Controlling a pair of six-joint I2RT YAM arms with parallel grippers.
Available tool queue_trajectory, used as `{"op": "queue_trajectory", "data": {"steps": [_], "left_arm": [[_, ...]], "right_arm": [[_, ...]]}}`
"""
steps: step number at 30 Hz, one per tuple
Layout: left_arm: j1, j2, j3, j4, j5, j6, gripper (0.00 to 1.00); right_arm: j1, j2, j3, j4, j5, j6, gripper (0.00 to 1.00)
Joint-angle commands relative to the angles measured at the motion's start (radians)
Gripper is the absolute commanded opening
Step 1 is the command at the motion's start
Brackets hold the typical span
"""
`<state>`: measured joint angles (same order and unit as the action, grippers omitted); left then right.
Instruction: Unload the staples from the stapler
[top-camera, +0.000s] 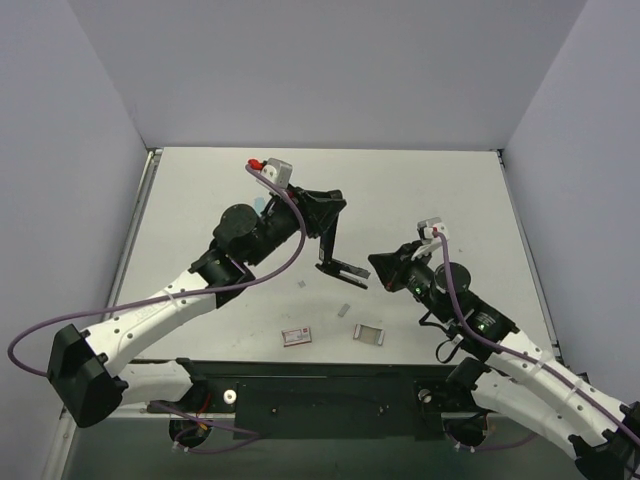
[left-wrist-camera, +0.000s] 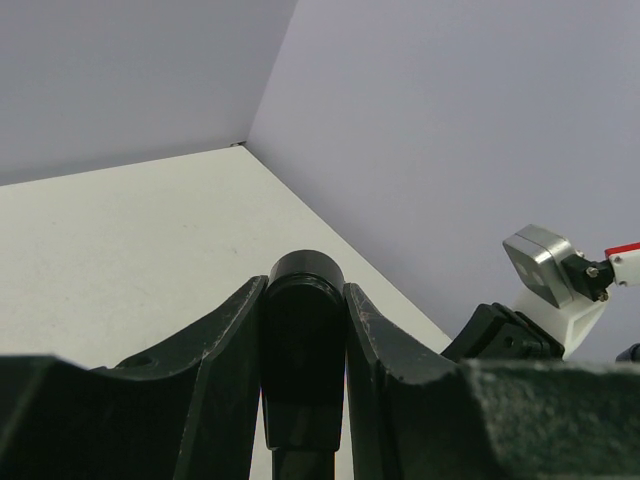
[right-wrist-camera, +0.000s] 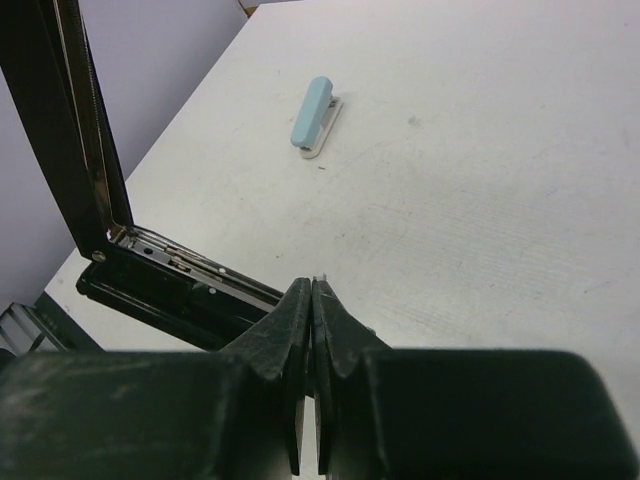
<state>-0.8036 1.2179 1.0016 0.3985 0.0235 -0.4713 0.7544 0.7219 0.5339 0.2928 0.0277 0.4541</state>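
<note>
Stapler (top-camera: 340, 271) hangs from the left gripper, hinged wide open, well above the middle of the white table (top-camera: 420, 190), all black with a bright metal magazine; its top arm points steeply up while its base reaches out toward the right arm. The base hangs well clear of the table. The left gripper (top-camera: 330, 218) is clamped at a middling width on the raised top arm; in the left wrist view its two fingers (left-wrist-camera: 225, 350) press both sides of the rounded black end of the stapler (left-wrist-camera: 305, 330). The right gripper (top-camera: 375, 266) sits just beside the free end of the base with its fingers pressed together (right-wrist-camera: 312, 292), and nothing can be made out between them. From the right wrist the open magazine channel (right-wrist-camera: 170, 262) shows, metal-lined. Farther along the table lies a pale blue object (right-wrist-camera: 315, 115). Near the front edge lie a small red-and-white box (top-camera: 296, 337), its print too small to read, and a silvery piece (top-camera: 369, 333), apart from each other.
</note>
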Motion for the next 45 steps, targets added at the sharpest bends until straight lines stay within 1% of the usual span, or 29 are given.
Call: {"op": "queue_trajectory", "data": {"steps": [1, 6, 9, 14, 16, 18, 20, 24, 29, 37, 45], "left_arm": [[-0.003, -0.061, 0.005, 0.063, -0.042, -0.021, 0.0], [-0.005, -0.087, -0.003, 0.043, -0.063, -0.01, 0.0], [-0.005, -0.097, -0.018, 0.043, -0.08, -0.009, 0.0], [-0.006, -0.113, -0.044, 0.054, -0.123, -0.029, 0.0], [-0.008, -0.116, -0.055, 0.063, -0.138, -0.032, 0.0], [-0.014, -0.118, -0.06, 0.069, -0.151, -0.035, 0.0], [-0.02, -0.116, -0.066, 0.074, -0.168, -0.036, 0.0], [-0.042, -0.121, -0.08, 0.083, -0.198, -0.041, 0.0], [-0.066, -0.141, -0.098, 0.074, -0.24, -0.049, 0.0], [-0.12, -0.196, -0.155, 0.077, -0.255, -0.095, 0.0], [-0.137, -0.259, -0.213, 0.051, -0.209, -0.145, 0.0]], "right_arm": [[0.011, -0.09, 0.026, -0.112, 0.032, -0.017, 0.0], [0.017, -0.171, -0.023, -0.187, -0.047, 0.024, 0.0], [0.026, -0.187, -0.073, -0.201, -0.072, 0.063, 0.0], [0.069, -0.181, -0.161, -0.104, -0.109, 0.15, 0.0], [0.1, -0.153, -0.195, -0.055, -0.091, 0.173, 0.0], [0.166, -0.116, -0.219, -0.005, -0.048, 0.193, 0.0], [0.203, -0.07, -0.244, 0.058, -0.002, 0.211, 0.0], [0.229, 0.011, -0.259, 0.137, 0.054, 0.261, 0.0], [0.23, 0.037, -0.287, 0.201, 0.149, 0.298, 0.0], [0.227, 0.004, -0.265, 0.146, 0.248, 0.252, 0.0], [0.226, -0.056, -0.212, 0.071, 0.307, 0.144, 0.0]]}}
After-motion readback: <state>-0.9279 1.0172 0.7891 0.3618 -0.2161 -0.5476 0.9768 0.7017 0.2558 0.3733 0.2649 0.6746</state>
